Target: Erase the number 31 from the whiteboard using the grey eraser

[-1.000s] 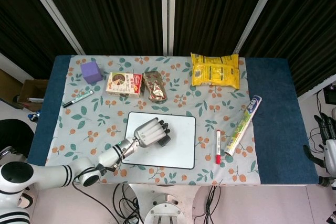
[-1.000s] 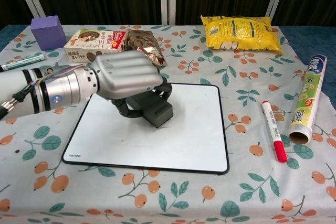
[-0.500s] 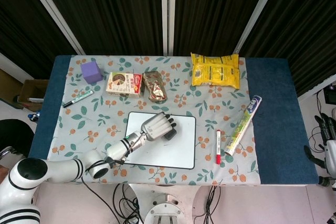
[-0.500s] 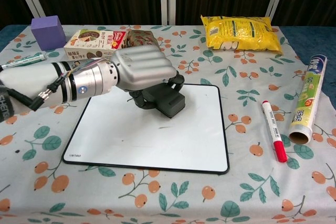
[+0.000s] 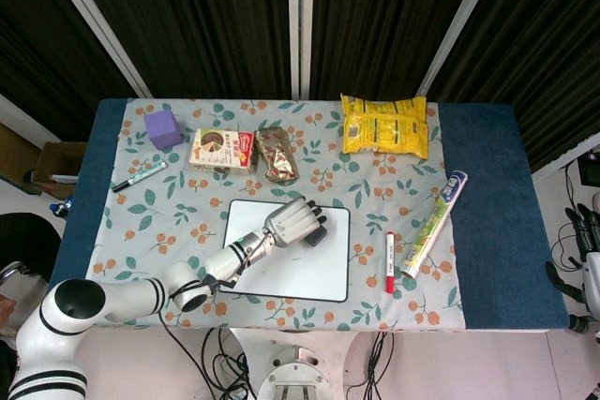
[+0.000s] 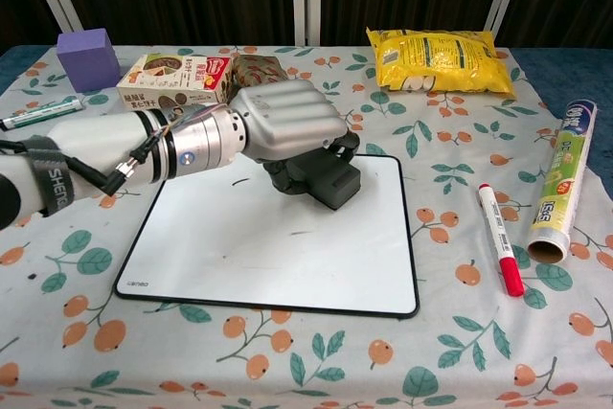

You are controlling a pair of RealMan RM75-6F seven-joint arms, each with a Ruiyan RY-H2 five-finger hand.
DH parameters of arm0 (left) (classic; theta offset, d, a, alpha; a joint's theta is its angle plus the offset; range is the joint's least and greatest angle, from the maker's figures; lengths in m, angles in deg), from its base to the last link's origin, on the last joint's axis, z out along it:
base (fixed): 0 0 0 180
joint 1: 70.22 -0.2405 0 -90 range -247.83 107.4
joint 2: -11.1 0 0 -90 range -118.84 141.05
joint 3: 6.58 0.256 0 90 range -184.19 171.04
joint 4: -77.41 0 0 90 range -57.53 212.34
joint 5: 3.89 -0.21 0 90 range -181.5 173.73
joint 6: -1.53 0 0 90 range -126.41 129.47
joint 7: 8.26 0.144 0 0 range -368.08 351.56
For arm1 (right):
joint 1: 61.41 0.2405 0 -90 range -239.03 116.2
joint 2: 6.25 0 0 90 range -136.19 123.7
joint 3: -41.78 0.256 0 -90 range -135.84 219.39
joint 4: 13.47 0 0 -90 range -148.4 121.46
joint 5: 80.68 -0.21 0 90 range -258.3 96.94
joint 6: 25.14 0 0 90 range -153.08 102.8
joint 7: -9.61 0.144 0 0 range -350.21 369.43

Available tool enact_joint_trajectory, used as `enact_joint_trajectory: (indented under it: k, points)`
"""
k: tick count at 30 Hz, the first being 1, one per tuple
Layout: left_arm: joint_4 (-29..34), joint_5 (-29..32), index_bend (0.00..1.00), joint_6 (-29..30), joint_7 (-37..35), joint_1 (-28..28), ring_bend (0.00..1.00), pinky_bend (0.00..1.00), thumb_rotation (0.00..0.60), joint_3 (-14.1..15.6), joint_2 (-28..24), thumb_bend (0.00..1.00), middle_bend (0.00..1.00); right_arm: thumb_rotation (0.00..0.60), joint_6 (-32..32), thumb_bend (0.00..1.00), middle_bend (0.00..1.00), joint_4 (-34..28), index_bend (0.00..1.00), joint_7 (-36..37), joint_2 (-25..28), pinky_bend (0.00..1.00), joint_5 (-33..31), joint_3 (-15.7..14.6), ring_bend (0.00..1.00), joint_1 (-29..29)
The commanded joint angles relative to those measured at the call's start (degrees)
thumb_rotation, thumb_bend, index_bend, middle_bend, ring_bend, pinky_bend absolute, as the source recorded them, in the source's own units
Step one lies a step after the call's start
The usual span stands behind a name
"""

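Observation:
My left hand grips the grey eraser and presses it on the far right part of the whiteboard. The board's white surface shows a faint short streak near its middle and a short dark mark further back to the left; no digits are readable. My left forearm reaches in from the near left across the board. My right hand hangs off the table at the far right edge of the head view; how its fingers lie is unclear.
A red marker and a roll of wrap lie right of the board. Behind it are a snack packet, a biscuit box, a purple cube, a yellow bag. A green marker lies left.
My left hand has slid the eraser to the right and away across the whiteboard, from its middle toward the far right corner. A faint streak is left uncovered.

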Motion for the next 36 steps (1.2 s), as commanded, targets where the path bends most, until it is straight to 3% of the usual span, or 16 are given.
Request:
enact_joint_trajectory:
  k: [1, 13, 30, 36]
  points:
    - [-0.34, -0.20, 0.67, 0.15, -0.36, 0.20, 0.48, 0.58, 0.600, 0.30, 0.16, 0.42, 0.58, 0.600, -0.13, 0.24, 0.00, 0.28, 0.00, 0.28, -0.14, 0.00, -0.25, 0.01, 0.00, -0.09]
    - [3.25, -0.09, 0.67, 1.26, 2.03, -1.90, 0.48, 0.58, 0.600, 3.52, -3.40, 0.42, 0.58, 0.600, -0.31, 0.24, 0.00, 0.71, 0.00, 0.61, -0.41, 0.00, 0.15, 0.02, 0.00, 0.09]
    - [17.12, -3.00, 0.67, 4.51, 4.78, -6.88, 0.48, 0.58, 0.600, 10.16, -14.66, 0.42, 0.58, 0.600, -0.56, 0.24, 0.00, -0.07, 0.00, -0.91, -1.07, 0.00, 0.87, -0.18, 0.00, 0.56]
    - [21.28, -4.23, 0.67, 5.46, 5.02, -7.65, 0.48, 0.58, 0.600, 10.91, -17.43, 0.42, 0.58, 0.600, -0.58, 0.24, 0.00, 0.37, 0.00, -0.36, -1.10, 0.00, 0.61, -0.12, 0.00, 0.48]
